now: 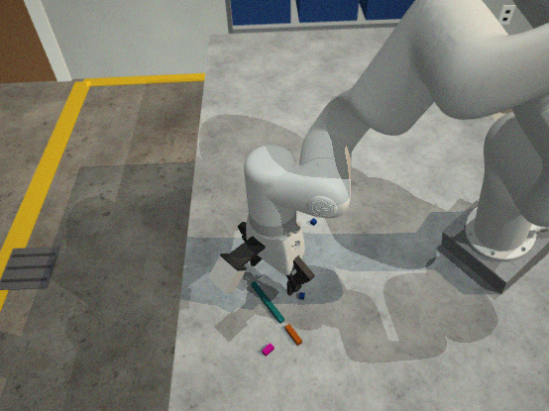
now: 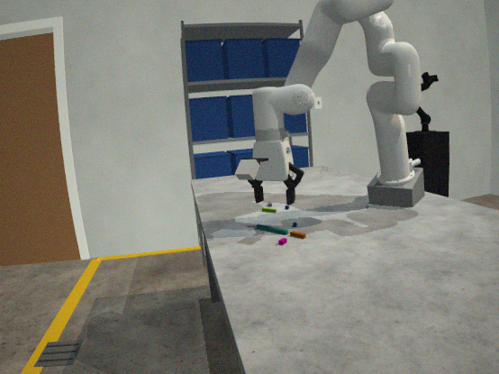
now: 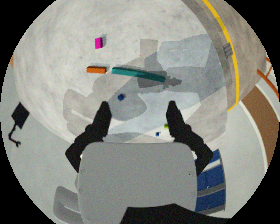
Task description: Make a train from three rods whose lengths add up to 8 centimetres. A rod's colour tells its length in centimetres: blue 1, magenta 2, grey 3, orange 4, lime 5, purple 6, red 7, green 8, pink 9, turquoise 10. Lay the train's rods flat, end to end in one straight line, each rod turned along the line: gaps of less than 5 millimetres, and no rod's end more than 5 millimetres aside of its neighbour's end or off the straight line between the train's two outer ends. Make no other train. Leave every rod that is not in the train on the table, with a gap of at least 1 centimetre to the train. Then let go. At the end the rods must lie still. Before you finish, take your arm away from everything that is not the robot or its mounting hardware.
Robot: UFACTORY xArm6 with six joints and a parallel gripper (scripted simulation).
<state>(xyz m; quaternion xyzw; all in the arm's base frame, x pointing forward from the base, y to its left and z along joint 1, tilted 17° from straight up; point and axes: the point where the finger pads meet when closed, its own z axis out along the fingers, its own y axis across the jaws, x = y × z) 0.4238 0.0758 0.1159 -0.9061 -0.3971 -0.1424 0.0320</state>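
My gripper (image 1: pixel 274 275) (image 2: pixel 275 202) (image 3: pixel 138 107) is open and empty above the table. The turquoise rod (image 1: pixel 268 302) (image 2: pixel 272 230) (image 3: pixel 138 74) lies flat below and in front of it. The orange rod (image 1: pixel 293 334) (image 2: pixel 297 234) (image 3: pixel 96 70) lies off its end with a small gap, and the magenta rod (image 1: pixel 268 350) (image 2: pixel 282 241) (image 3: pixel 98 43) lies apart. One blue rod (image 1: pixel 301 296) (image 2: pixel 294 224) (image 3: pixel 121 97) lies beside the turquoise one; another blue rod (image 1: pixel 313 222) (image 2: pixel 287 207) (image 3: pixel 157 134) lies farther back. The lime rod (image 2: pixel 269 210) (image 3: pixel 166 126) and grey rod (image 2: pixel 268 204) are hidden in the top view.
The table (image 1: pixel 421 382) (image 2: pixel 360 298) has its left edge beyond the turquoise rod's far end. The arm's base (image 1: pixel 476 254) (image 2: pixel 395 187) stands at the right. A shelf with blue bins (image 2: pixel 204 59) stands behind the table.
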